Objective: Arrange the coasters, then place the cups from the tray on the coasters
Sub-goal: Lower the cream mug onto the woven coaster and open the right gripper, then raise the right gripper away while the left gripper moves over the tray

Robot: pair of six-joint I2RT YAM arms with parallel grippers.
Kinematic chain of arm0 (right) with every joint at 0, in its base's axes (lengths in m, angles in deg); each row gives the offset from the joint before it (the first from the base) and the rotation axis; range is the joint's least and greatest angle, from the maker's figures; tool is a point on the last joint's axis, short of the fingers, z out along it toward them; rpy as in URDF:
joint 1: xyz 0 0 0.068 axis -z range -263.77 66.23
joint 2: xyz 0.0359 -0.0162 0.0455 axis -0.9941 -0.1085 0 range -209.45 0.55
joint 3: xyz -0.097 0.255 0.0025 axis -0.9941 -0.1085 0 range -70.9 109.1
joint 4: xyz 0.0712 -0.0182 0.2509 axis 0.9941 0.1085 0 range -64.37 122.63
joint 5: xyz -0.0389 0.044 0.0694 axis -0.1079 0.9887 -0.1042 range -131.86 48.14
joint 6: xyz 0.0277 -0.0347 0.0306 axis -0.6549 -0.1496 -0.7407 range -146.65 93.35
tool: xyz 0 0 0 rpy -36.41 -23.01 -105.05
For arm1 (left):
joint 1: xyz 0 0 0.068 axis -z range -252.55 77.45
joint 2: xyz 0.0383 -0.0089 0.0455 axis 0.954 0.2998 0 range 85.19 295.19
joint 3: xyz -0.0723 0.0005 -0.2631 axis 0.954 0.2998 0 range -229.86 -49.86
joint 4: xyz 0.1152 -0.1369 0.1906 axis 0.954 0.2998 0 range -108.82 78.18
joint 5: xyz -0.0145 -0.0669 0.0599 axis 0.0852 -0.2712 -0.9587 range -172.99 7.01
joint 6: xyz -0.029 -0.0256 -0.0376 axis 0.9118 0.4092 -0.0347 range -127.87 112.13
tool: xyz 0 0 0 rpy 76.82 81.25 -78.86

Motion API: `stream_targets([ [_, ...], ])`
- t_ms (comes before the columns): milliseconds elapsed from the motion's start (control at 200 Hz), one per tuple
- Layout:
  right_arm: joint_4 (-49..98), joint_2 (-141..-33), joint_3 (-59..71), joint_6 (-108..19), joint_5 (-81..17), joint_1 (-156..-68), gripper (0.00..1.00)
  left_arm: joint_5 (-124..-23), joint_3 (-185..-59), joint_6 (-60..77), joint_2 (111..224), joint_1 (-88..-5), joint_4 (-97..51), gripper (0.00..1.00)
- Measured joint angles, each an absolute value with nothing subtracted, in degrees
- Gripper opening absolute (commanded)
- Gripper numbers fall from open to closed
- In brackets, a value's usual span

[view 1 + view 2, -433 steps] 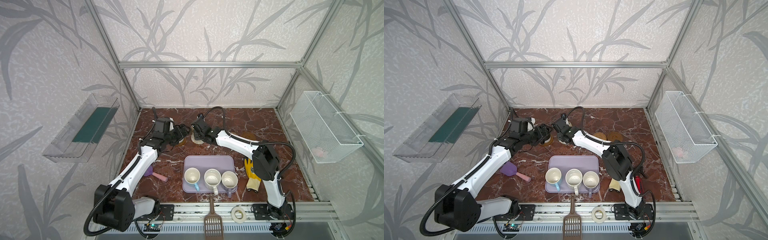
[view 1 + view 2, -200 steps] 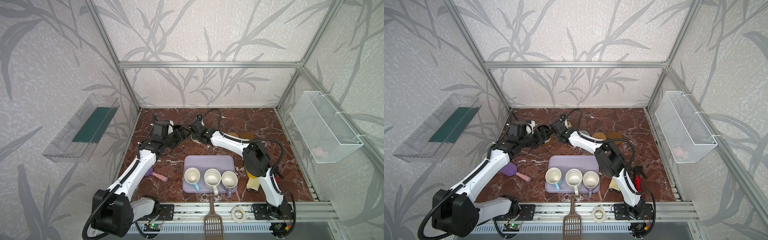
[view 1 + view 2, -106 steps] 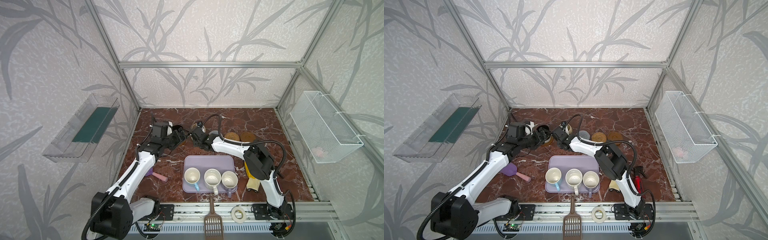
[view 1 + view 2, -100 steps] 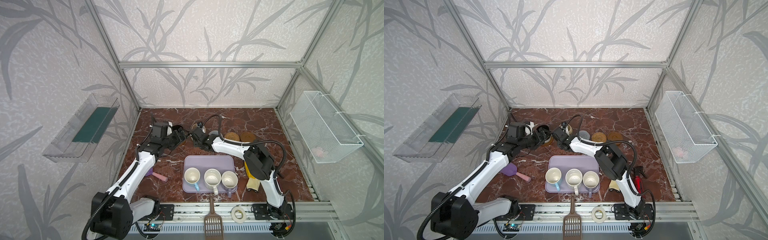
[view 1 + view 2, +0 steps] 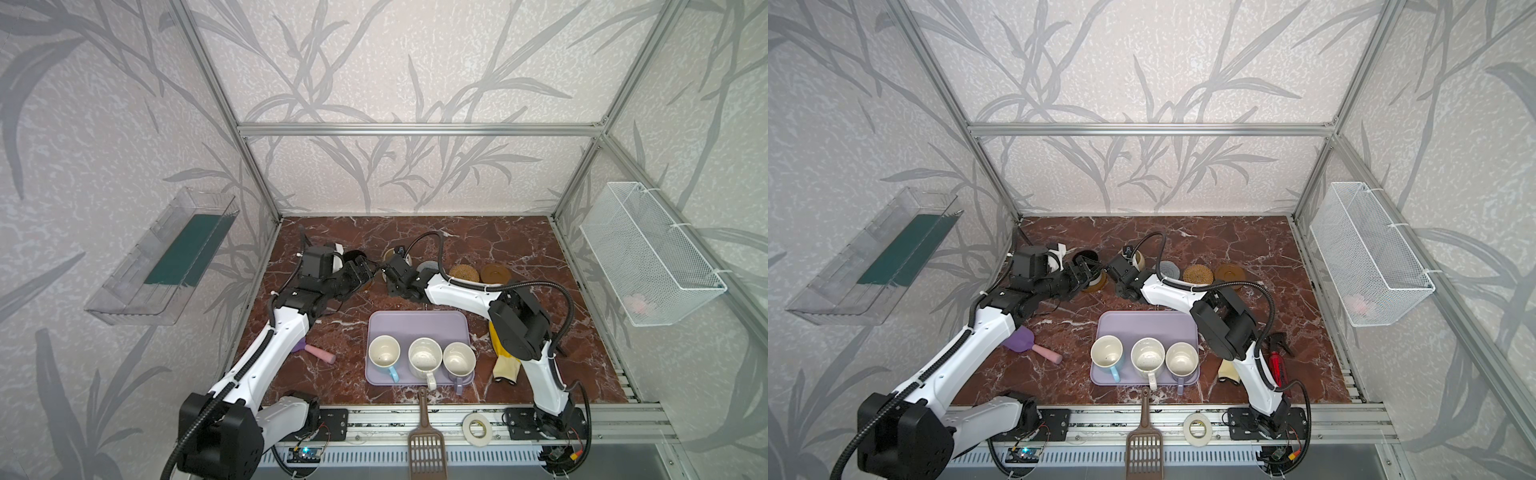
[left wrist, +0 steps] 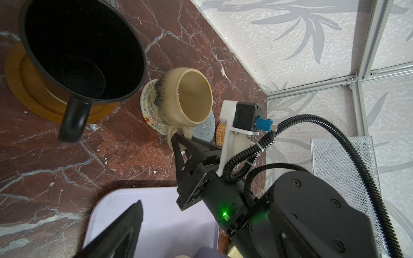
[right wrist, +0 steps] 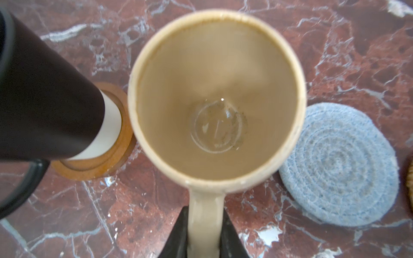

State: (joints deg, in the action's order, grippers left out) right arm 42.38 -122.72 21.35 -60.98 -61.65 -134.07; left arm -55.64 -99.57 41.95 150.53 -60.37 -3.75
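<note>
Right wrist: marble tabletop, right tool tight on beige mug, left tool agape.

Both top views are bright and evenly lit, apparently by diffuse light from overhead. Shadows on the desk are soft and short. In the right wrist view the beige mug is soft all over and its rim is smeared, with one small glint in its bottom. The blue woven coaster looks crisper. The left wrist view is sharp, but the line where desk meets wall bows with the wide lens. The inside of the black mug is lost in darkness.
</note>
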Motion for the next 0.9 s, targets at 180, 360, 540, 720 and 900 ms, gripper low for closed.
stream_targets([
  [180, 43.7, -122.6, 21.1, -60.6, -60.8, -134.1, 0.56, -55.7, -99.2, 41.8, 150.1, -60.4, -2.9, 0.91],
  [360, 44.0, -119.7, 18.5, -60.1, -60.6, -134.1, 0.74, -57.5, -99.6, 39.5, 149.4, -59.8, 2.1, 0.96],
  [540, 43.9, -110.9, 12.3, -58.9, -59.3, -134.1, 0.99, -62.6, -102.4, 35.4, 148.2, -54.5, 12.8, 0.99],
  [720, 43.4, -99.0, 5.1, -58.3, -58.7, -134.1, 0.99, -68.6, -103.5, 34.7, 144.0, -46.1, 21.4, 0.99],
  [900, 45.4, -89.0, 0.6, -57.4, -58.2, -134.1, 0.99, -75.0, -104.1, 37.9, 141.7, -34.9, 27.3, 0.99],
])
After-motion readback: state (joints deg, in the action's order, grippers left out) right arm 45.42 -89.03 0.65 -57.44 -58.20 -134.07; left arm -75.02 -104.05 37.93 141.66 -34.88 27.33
